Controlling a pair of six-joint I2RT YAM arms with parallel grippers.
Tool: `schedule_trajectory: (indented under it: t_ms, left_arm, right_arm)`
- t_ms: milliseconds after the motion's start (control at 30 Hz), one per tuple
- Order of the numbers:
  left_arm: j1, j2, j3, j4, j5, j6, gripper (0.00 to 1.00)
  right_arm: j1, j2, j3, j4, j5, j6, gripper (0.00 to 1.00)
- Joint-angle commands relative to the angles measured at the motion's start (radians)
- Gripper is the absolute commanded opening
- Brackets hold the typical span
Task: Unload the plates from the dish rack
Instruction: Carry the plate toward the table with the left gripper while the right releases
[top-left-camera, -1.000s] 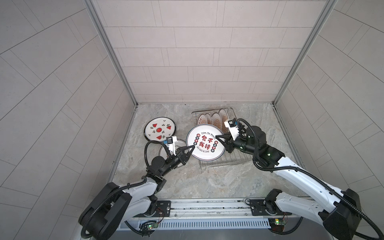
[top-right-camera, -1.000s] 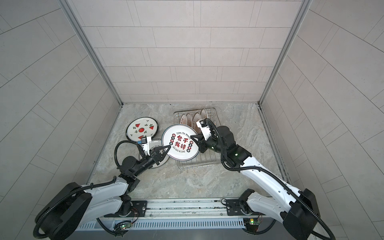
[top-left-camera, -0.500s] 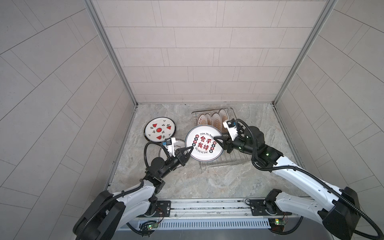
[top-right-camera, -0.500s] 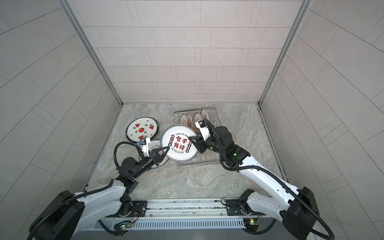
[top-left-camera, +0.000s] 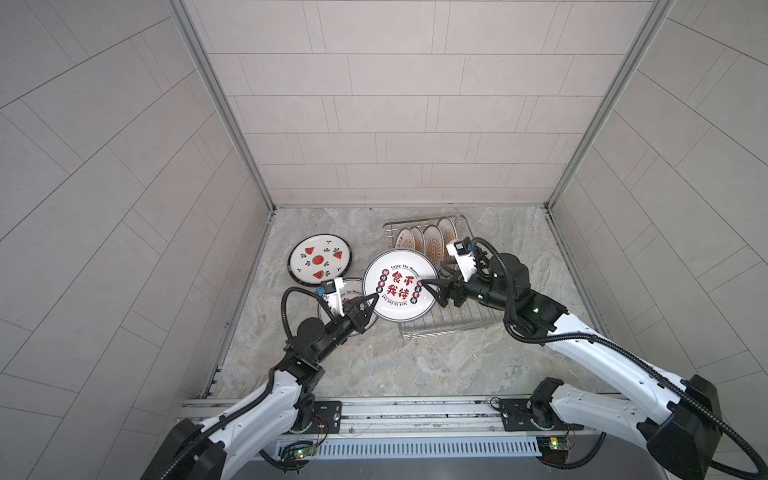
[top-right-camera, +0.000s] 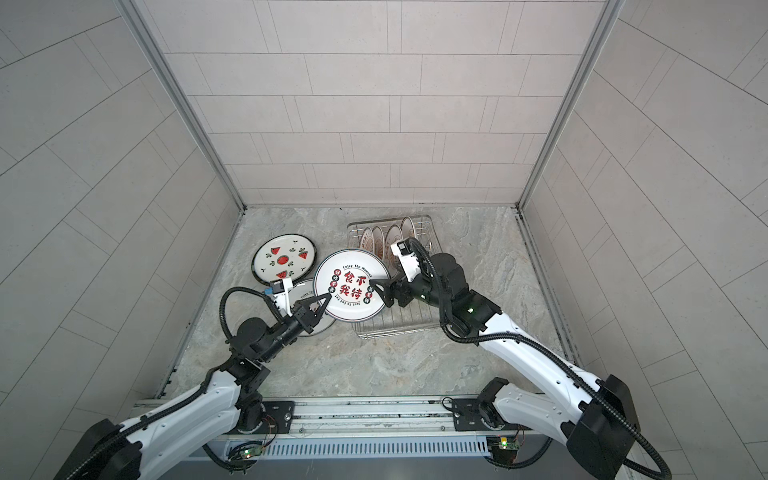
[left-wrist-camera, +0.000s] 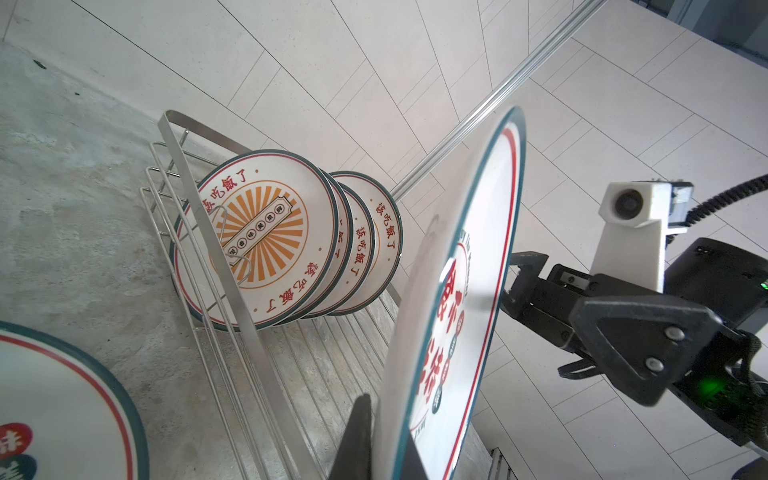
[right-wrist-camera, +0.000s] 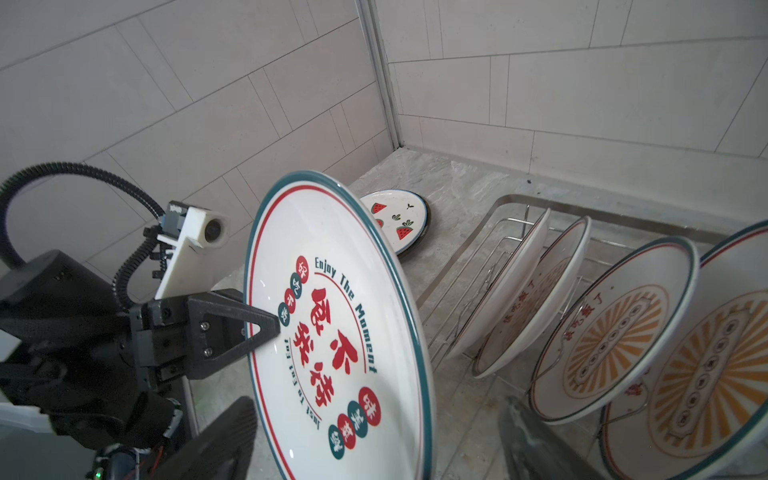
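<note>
A white plate with red Chinese characters (top-left-camera: 401, 286) (top-right-camera: 351, 286) (left-wrist-camera: 453, 291) (right-wrist-camera: 332, 332) hangs tilted over the dish rack's left edge. My left gripper (top-left-camera: 374, 297) (top-right-camera: 326, 297) (left-wrist-camera: 386, 453) is shut on its left rim. My right gripper (top-left-camera: 431, 294) (top-right-camera: 379, 293) (right-wrist-camera: 380, 440) stands open, its jaws wide on either side of the plate's right rim and clear of it. The silver wire dish rack (top-left-camera: 449, 324) (top-right-camera: 395, 324) (left-wrist-camera: 216, 232) (right-wrist-camera: 582, 212) holds several upright sunburst plates (top-left-camera: 432, 243) (top-right-camera: 390, 241) (left-wrist-camera: 266, 237) (right-wrist-camera: 615, 345) at its far end.
A watermelon plate (top-left-camera: 319, 260) (top-right-camera: 284, 259) (right-wrist-camera: 399, 220) lies flat on the stone counter left of the rack. Another character plate (top-left-camera: 353, 291) (top-right-camera: 301, 295) lies flat under my left gripper. Tiled walls close in the back and both sides.
My right gripper has opened and let go of the character plate. The plate, still gripped by my left gripper, has shifted slightly left.
</note>
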Motion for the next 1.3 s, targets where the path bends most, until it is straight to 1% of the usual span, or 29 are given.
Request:
schedule_trajectory:
  t_ms: [0, 367, 533, 700, 833, 967, 1067, 1200, 1267]
  left_arm:
    - [-0.002, -0.038, -0.003, 0.029, -0.040, 0.005, 0.00]
    - [-0.001, -0.076, -0.022, 0.008, -0.099, -0.012, 0.00]
    - [-0.001, -0.107, -0.025, -0.019, -0.111, -0.011, 0.00]
    - [-0.001, -0.132, -0.032, -0.043, -0.144, -0.010, 0.00]
    - [-0.001, -0.142, -0.034, -0.079, -0.181, -0.050, 0.00]
    - [-0.001, -0.184, -0.050, -0.091, -0.210, -0.075, 0.00]
    - [-0.001, -0.223, -0.044, -0.158, -0.236, -0.088, 0.00]
    - [-0.001, -0.279, -0.011, -0.281, -0.270, -0.123, 0.00]
    - [-0.001, -0.300, 0.004, -0.356, -0.318, -0.146, 0.00]
  right_arm:
    - [0.006, -0.022, 0.036, -0.012, 0.027, 0.006, 1.00]
    - [0.008, -0.027, 0.031, -0.014, 0.040, -0.006, 1.00]
    - [0.015, -0.034, 0.016, 0.000, 0.041, -0.043, 1.00]
    - [0.019, -0.047, 0.009, 0.002, 0.057, -0.052, 1.00]
    - [0.028, -0.055, 0.016, -0.009, 0.094, -0.054, 1.00]
    - [0.046, -0.064, 0.018, -0.015, 0.113, -0.054, 1.00]
    - [0.052, -0.055, 0.033, -0.042, 0.134, -0.055, 0.99]
    - [0.061, -0.037, 0.041, -0.030, 0.142, -0.060, 1.00]
    - [0.064, -0.021, 0.054, -0.039, 0.157, -0.046, 1.00]
